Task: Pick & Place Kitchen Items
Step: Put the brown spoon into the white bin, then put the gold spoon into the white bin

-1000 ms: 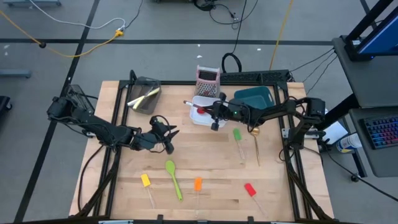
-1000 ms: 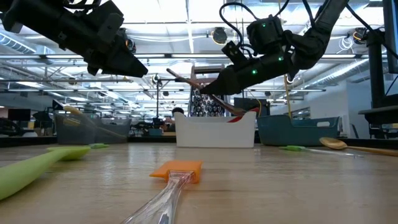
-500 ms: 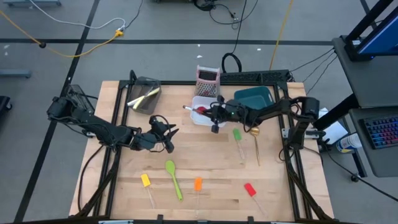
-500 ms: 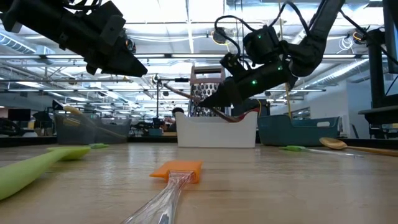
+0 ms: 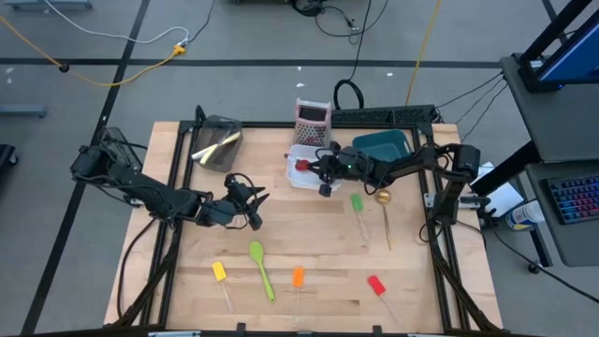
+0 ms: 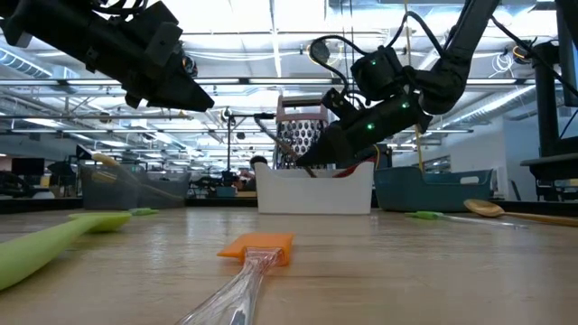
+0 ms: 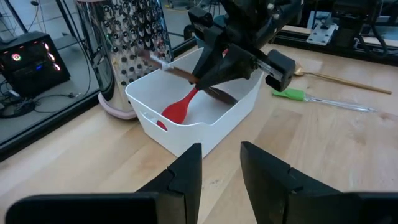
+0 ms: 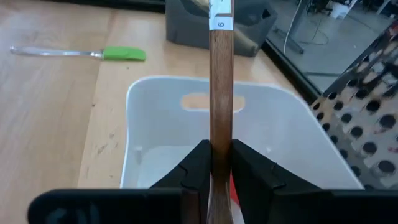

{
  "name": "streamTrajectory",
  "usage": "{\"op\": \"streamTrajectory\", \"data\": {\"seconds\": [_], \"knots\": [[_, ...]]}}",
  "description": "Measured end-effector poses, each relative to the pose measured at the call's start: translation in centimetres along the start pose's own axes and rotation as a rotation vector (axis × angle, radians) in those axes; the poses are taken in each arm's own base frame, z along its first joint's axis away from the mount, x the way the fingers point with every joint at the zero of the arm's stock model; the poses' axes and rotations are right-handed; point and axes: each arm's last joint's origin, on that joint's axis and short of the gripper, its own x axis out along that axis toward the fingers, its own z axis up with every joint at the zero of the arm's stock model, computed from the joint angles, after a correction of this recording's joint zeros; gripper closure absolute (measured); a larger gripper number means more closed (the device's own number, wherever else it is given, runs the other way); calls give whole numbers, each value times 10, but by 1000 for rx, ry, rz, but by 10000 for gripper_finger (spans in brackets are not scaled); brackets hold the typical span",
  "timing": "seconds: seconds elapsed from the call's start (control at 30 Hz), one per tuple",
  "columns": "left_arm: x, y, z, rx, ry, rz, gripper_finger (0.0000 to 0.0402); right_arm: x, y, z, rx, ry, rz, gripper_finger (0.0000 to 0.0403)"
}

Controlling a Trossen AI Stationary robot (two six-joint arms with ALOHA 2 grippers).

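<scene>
Placing: right gripper (image 8: 216,163) clamped on wooden spoon (image 8: 220,93), white bin (image 5: 298,177) directly beneath with red spoon (image 7: 180,109) inside; next, lowering and releasing; left gripper (image 7: 219,163) idle, parted.

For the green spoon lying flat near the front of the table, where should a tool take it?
Grip the green spoon across its slim straight handle, about midway, coming straight down. It lies flat on the table with open wood on both sides; the rounded bowl end is wider and gives less to pinch.
</scene>
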Motion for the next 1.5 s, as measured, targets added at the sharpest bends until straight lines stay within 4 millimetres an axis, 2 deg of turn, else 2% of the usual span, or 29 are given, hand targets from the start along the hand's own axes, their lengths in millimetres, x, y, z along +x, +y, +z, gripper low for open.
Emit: {"op": "streamTrajectory", "data": {"seconds": [0.2, 0.67, 0.93, 1.2, 1.33, 1.5], "knots": [[0, 0, 0, 0, 0, 0, 286, 0, 0, -3, 2, 35, 7, 343], [0, 0, 0, -6, 1, -2, 286, 0, -2, -5, 2, 59, -69, 291], [0, 0, -1, -1, 8, -6, 286, -4, 16, 3, -30, 57, -14, 281], [0, -1, -1, 0, 15, -25, 286, -26, 37, 29, -57, 33, 51, 274], [0, -1, -1, 0, 15, -25, 286, -41, 46, 43, -39, 27, 63, 249], [0, -1, -1, 0, 15, -25, 286, -60, 60, 49, -16, 102, 43, 215]]}}
